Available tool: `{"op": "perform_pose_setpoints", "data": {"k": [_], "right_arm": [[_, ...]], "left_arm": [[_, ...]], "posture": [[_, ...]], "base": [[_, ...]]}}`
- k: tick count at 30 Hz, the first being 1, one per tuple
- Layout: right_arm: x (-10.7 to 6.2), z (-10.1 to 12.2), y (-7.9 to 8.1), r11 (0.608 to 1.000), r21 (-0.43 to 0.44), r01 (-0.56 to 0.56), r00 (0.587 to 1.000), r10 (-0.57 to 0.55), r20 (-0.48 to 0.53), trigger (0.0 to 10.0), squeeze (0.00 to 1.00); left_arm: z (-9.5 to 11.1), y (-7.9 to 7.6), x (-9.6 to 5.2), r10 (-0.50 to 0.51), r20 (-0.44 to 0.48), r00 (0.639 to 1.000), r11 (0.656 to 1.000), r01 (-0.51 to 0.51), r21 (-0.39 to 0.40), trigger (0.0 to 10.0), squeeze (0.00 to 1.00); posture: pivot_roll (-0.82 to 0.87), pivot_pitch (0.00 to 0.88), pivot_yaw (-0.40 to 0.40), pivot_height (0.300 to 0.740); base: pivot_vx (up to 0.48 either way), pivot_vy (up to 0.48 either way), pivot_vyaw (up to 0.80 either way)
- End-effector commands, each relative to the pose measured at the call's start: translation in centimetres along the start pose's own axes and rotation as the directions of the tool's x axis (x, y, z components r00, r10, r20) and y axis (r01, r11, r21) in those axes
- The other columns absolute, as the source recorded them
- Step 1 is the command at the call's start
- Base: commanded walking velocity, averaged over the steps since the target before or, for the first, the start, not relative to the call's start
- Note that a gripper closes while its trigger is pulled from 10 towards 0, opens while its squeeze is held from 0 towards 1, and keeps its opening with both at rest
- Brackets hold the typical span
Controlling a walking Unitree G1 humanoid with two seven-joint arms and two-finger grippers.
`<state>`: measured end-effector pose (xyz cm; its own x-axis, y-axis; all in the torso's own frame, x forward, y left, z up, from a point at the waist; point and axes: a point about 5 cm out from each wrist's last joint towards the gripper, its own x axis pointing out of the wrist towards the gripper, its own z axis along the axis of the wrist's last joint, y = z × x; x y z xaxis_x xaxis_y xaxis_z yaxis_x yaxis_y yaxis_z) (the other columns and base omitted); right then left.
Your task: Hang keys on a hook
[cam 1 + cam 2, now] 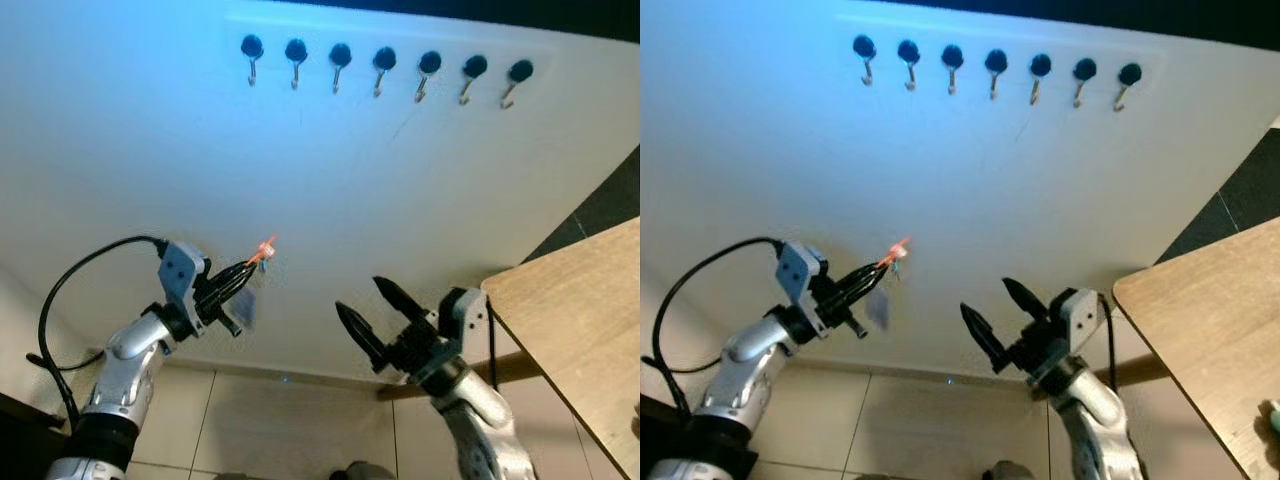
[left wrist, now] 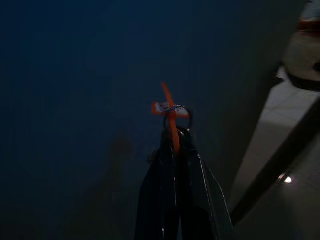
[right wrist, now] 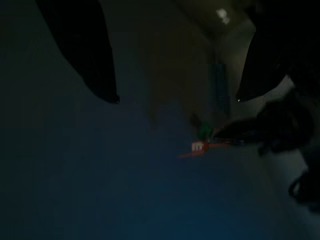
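Observation:
My left gripper (image 1: pixel 252 266) is raised at the lower left, shut on a key ring with an orange tag (image 1: pixel 266 247) that sticks out past its fingertips. In the left wrist view the ring and orange tag (image 2: pixel 171 108) sit right at the tips. High on the white wall runs a row of several black-knobbed hooks (image 1: pixel 340 55), well above both grippers. To the right of the keys my right gripper (image 1: pixel 367 302) stands open with nothing between its fingers. The right wrist view catches the orange tag (image 3: pixel 199 147) between its two dark fingers.
A wooden table (image 1: pixel 580 330) juts in at the right, beside my right arm. Tiled floor (image 1: pixel 290 420) lies below, at the foot of the wall. A black cable (image 1: pixel 60 300) loops off my left forearm.

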<state>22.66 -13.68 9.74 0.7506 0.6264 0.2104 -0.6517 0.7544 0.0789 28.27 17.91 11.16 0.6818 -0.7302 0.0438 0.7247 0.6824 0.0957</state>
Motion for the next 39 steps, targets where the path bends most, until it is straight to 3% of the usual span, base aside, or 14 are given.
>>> {"op": "perform_pose_setpoints", "data": {"k": [1,3,4,9,20,25,30,32,34,39], "right_arm": [[-0.9,-0.9,-0.2,0.994,-0.104,0.018,0.998,-0.025,-0.064,10.0,0.00],[-1.3,-1.4,-0.4,0.988,-0.151,0.030,0.995,-0.045,-0.094,10.0,0.00],[-2.5,-3.0,-1.1,0.982,-0.160,0.105,0.976,-0.133,-0.175,10.0,0.00],[-3.6,-4.0,-1.5,0.968,-0.138,0.212,0.947,-0.238,-0.214,10.0,0.00],[-2.1,-3.5,-0.2,0.972,-0.164,0.170,0.971,-0.193,-0.141,10.0,0.00],[-1.0,-2.6,-0.2,0.968,-0.163,0.191,0.976,-0.205,-0.070,10.0,0.00],[-0.5,-2.2,-0.3,0.967,-0.157,0.200,0.976,-0.210,-0.050,10.0,0.00],[0.2,-1.1,-0.3,0.972,-0.109,0.210,0.978,-0.209,0.019,10.0,0.00],[0.2,-1.1,-0.3,0.972,-0.109,0.210,0.978,-0.209,0.019,10.0,0.00],[2.0,0.9,0.5,0.987,-0.074,0.144,0.985,-0.136,0.102,10.0,0.00]], "left_arm": [[0.8,0.4,0.0,0.009,0.013,1.000,1.000,-0.009,0.009,10.0,0.00],[1.2,0.7,0.2,0.029,0.033,0.999,1.000,-0.029,0.006,10.0,0.00],[2.5,1.2,0.4,0.057,0.087,0.995,0.998,-0.056,-0.009,10.0,0.00],[4.3,1.1,0.6,0.019,0.138,0.990,1.000,-0.017,-0.014,10.0,0.00],[4.9,0.4,0.6,-0.056,0.122,0.991,0.998,0.058,-0.011,10.0,0.00],[5.7,-0.7,0.7,-0.157,0.089,0.984,0.988,0.157,0.006,10.0,0.00],[7.4,-0.9,1.4,-0.196,0.108,0.975,0.980,0.198,-0.010,10.0,0.00],[9.6,-0.5,2.6,-0.237,0.157,0.959,0.970,0.242,-0.018,10.0,0.00],[9.6,-0.5,2.6,-0.237,0.157,0.959,0.970,0.242,-0.018,10.0,0.00],[11.4,0.5,3.5,-0.259,0.212,0.942,0.961,0.273,-0.039,10.0,0.00]], "posture": [[0.02,0.069,-0.054,0.740],[0.02,0.069,-0.054,0.740],[0.02,0.070,-0.058,0.740],[0.02,0.070,-0.062,0.740],[0.02,0.070,-0.061,0.740],[0.02,0.075,-0.066,0.740],[0.03,0.075,-0.073,0.740],[0.03,0.074,-0.073,0.740],[0.03,0.074,-0.073,0.740],[0.02,0.072,-0.061,0.740]], "base": [[0.000,0.000,0.00],[0.000,0.000,0.00],[0.000,0.000,0.00],[0.000,0.000,0.00],[0.000,0.000,0.00],[0.000,0.000,0.00],[0.000,0.000,0.00],[0.000,0.000,0.00],[0.000,0.000,0.00],[0.000,0.000,0.00]]}}
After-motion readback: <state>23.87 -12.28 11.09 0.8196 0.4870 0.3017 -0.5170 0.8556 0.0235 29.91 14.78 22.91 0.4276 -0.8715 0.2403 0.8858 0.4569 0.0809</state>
